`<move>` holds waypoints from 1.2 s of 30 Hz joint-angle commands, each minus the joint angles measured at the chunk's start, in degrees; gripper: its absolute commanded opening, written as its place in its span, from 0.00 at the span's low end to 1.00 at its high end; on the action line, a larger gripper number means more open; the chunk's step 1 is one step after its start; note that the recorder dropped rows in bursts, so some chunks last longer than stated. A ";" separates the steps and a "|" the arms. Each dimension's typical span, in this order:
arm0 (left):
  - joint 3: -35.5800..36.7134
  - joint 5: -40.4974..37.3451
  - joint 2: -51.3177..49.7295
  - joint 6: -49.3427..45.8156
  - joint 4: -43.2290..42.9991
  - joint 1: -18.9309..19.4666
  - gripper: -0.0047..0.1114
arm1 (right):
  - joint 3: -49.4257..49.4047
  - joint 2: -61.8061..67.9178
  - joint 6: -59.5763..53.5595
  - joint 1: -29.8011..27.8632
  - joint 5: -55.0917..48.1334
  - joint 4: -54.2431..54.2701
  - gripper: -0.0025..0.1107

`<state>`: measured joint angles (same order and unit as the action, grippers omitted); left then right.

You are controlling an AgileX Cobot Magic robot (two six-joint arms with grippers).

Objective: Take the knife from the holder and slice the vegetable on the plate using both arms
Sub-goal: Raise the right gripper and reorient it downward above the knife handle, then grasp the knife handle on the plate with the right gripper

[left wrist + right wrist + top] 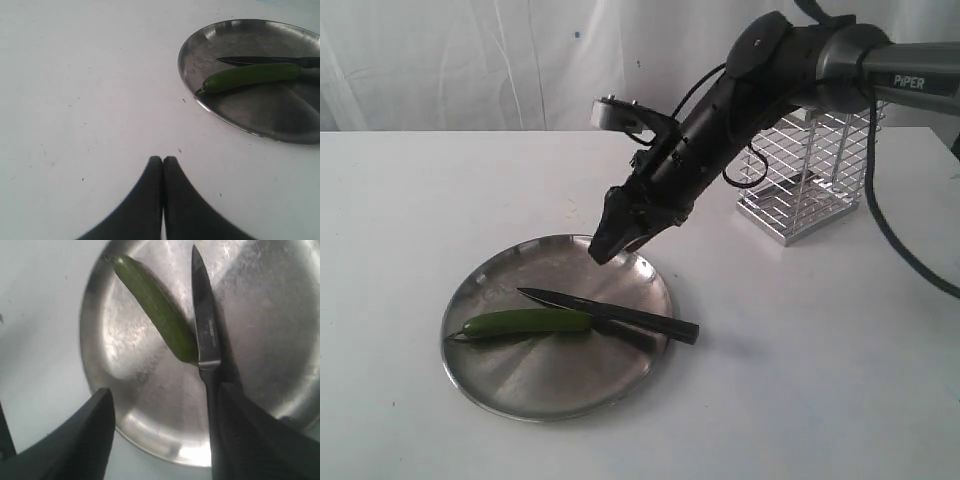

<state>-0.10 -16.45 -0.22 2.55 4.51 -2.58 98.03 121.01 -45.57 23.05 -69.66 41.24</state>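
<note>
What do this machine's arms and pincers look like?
The right arm is black, with a grey tube link lettered "PiPER", loose black cables and tapered, pointed black jaws. The left arm shows only similar black jaws, straight-edged and tapering.

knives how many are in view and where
1. The knife lies on the plate, blade beside the vegetable, handle sticking out over the rim. No other shows through the wire holder, though the right arm hides part of it.

A white tabletop (pixel 400 200) (faintly speckled) meets a pale, creased fabric backdrop (pixel 470 60), evenly lit.
</note>
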 commanded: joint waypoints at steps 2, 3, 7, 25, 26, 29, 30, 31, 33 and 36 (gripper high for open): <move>0.10 0.17 0.22 0.12 0.09 0.14 0.04 | 0.15 -0.17 5.65 -0.44 -0.30 -15.20 0.52; 0.10 0.17 0.22 0.12 0.09 0.14 0.04 | 0.15 -0.17 8.15 -1.32 -0.30 -15.54 0.52; 0.10 0.17 0.22 0.12 0.09 0.14 0.04 | -1.73 -0.17 12.81 -2.53 -0.30 -15.68 0.52; 0.10 0.17 0.22 0.12 0.09 0.14 0.04 | -10.22 0.12 9.15 -5.33 -0.30 -6.70 0.52; 0.10 0.17 0.22 0.12 0.09 0.14 0.04 | -10.22 0.43 9.18 -5.33 -0.30 -6.26 0.52; 0.10 0.17 0.22 0.12 0.09 0.14 0.04 | -10.22 0.70 6.60 -5.33 -0.30 -3.49 0.52; 0.10 0.17 0.22 0.12 0.09 0.14 0.04 | -10.22 0.85 6.20 -5.33 -0.30 -2.64 0.52; 0.10 0.17 0.22 0.12 0.09 0.14 0.04 | -10.22 1.07 5.93 -5.33 -0.30 -2.05 0.52; 0.10 0.17 0.22 0.12 0.09 0.14 0.04 | -10.22 1.77 5.82 -5.33 -0.30 -2.41 0.52; 0.10 0.17 0.22 0.12 0.09 0.14 0.04 | -10.22 2.67 5.72 -5.45 -0.30 -4.51 0.52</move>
<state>-0.10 -16.45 -0.22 2.55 4.51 -2.58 88.03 122.95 -38.77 17.82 -69.79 38.24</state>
